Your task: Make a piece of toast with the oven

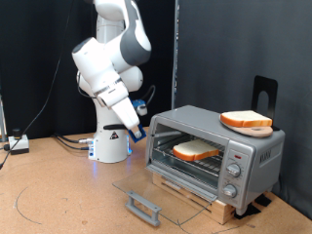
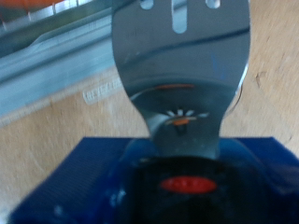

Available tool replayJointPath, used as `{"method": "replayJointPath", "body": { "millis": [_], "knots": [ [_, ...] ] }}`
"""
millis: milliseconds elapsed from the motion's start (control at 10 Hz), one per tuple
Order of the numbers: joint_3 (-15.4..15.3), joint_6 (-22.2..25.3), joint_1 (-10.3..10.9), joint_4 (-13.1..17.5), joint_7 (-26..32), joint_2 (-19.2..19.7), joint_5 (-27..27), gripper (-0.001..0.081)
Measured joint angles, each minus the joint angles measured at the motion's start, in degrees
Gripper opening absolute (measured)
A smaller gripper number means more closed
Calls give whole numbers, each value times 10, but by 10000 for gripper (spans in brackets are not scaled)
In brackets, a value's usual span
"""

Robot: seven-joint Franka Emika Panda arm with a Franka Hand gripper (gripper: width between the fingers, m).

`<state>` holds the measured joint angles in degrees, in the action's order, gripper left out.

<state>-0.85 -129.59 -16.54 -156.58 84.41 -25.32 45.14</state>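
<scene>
On the exterior view's right, a silver-grey oven (image 1: 216,151) stands on a wooden surface (image 1: 58,200), its long axis running from upper left to lower right in that view. Its glass door (image 1: 161,195) is folded down flat in front, with the grey handle (image 1: 143,207) at the near edge. Inside, on the wire rack (image 1: 190,166), lies a piece of toast (image 1: 197,150), flat, pale with an orange-brown crust, its longer side running along the width of the oven. A second slice (image 1: 246,121) rests flat on a round wooden plate on the oven roof, towards the right end. Two round knobs (image 1: 233,172) sit one above the other on the right panel.

The white arm (image 1: 109,68) rises from its base (image 1: 107,146) on the exterior view's left and bends down towards the oven's open mouth. The pincer (image 1: 137,130) hangs just beside the oven's left end, above the surface, but it is small and dark there, and how far it is open cannot be told.

The wrist view is blurred. A shiny metal spatula blade (image 2: 182,70) with slots near its wide end fills the middle, narrowing to a neck that runs into a blue block (image 2: 84,182) at the pincer; the fingers themselves are not to be made out. Beyond the blade, a pale grey edge, likely the oven door, crosses on a slant over the tan surface. An orange sliver in one corner is cut off by the frame.
</scene>
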Motion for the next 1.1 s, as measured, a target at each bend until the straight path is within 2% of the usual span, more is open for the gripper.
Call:
{"method": "replayJointPath", "body": {
  "millis": [200, 400, 600, 700, 900, 1100],
  "knots": [
    [-2, 43, 0, 7, -20, -38, -16, 395],
    [-20, 76, -1, 17, -69, -73, -50, 395],
    [-42, 83, -2, 21, -107, -98, -67, 395],
    [-41, 83, -2, 20, -106, -96, -66, 395],
    [-38, 123, 16, 18, -107, -97, 4, 395],
    [-41, 176, 43, 18, -109, -107, 44, 395]
  ]
}}
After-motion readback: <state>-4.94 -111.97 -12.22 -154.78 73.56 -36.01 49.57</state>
